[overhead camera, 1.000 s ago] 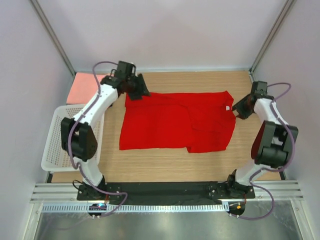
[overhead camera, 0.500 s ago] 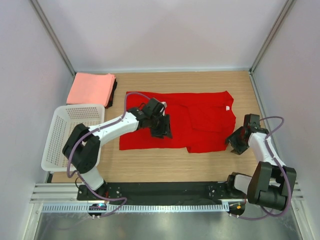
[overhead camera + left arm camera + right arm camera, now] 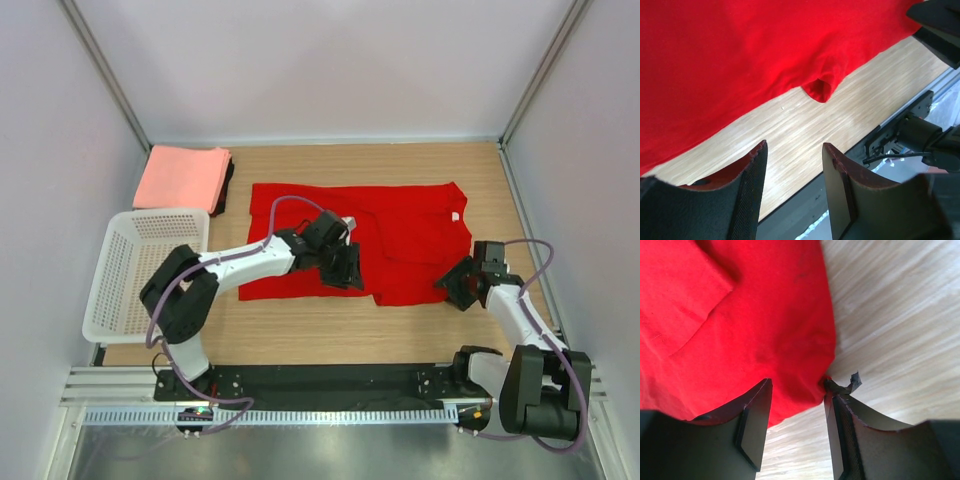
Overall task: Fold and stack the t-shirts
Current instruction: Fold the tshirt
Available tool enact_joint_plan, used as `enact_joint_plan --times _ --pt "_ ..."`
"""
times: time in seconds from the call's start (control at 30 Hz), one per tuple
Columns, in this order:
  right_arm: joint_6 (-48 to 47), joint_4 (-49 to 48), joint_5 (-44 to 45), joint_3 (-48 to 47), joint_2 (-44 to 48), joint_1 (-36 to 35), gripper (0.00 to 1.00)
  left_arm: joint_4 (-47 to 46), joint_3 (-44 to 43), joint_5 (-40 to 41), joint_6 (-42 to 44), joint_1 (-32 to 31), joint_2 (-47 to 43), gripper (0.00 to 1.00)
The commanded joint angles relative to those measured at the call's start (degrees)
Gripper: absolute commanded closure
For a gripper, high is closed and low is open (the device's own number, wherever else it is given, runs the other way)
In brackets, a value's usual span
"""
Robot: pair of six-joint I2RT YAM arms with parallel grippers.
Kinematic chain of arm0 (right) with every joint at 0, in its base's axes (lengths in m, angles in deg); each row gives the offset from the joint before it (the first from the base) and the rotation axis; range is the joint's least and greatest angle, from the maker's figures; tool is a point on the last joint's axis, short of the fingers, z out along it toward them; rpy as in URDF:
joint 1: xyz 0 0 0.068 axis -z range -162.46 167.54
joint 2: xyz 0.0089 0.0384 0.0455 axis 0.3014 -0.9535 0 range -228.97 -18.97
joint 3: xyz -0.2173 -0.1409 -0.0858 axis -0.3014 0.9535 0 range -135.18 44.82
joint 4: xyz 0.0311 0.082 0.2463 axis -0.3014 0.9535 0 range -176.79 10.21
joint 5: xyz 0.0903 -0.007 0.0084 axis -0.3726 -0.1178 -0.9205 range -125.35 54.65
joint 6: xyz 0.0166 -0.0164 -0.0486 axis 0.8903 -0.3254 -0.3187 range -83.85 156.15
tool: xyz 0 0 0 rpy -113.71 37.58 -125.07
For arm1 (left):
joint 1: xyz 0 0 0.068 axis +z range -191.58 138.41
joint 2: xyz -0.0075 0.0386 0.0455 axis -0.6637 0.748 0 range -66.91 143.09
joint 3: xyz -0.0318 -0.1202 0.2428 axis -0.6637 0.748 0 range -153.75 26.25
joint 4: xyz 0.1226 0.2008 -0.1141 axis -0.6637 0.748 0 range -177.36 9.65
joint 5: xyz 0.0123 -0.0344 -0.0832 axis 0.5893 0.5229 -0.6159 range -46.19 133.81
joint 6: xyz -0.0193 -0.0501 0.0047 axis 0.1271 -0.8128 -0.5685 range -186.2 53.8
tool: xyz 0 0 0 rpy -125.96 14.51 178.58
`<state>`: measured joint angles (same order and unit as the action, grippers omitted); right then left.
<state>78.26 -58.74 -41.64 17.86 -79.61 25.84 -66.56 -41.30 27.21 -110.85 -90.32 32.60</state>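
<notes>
The red t-shirt (image 3: 400,235) is laid out flat on the table (image 3: 300,335), to the right of the basket (image 3: 110,310). A pile of folded pink t-shirts (image 3: 180,177), with a dark one (image 3: 224,188) under it, is seen just behind the basket.

The left gripper (image 3: 345,268) is held over the shirt's near edge, to the right of the basket. Its jaws are spread, and nothing is between them. The right gripper (image 3: 455,285) is found farthest from the basket, at the shirt's near corner. Its jaws are spread too, and the cloth edge lies between them, not yet squeezed.

The shirt is judged to be soft, light and floppy, so it will likely sag wherever it is lifted. It is best pinched along the near edge, at two spots well apart, so that it can be folded over evenly.
</notes>
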Motion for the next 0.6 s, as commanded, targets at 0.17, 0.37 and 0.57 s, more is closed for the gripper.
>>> enact_joint_plan --times 0.17,0.37,0.57 --pt "2.6 -6.7 0.1 0.3 -0.5 -1.8 0.71 -3.4 -3.0 0.2 -0.5 -2.1 3.1 0.51" --pt "4.7 -4.1 0.2 -3.4 0.8 -4.3 0.99 -5.4 -4.5 1.3 3.1 -6.3 5.3 0.51" --pt "6.1 -4.2 -0.6 -6.5 0.1 -4.7 0.99 -9.9 -5.1 1.4 5.9 -7.9 8.4 0.49"
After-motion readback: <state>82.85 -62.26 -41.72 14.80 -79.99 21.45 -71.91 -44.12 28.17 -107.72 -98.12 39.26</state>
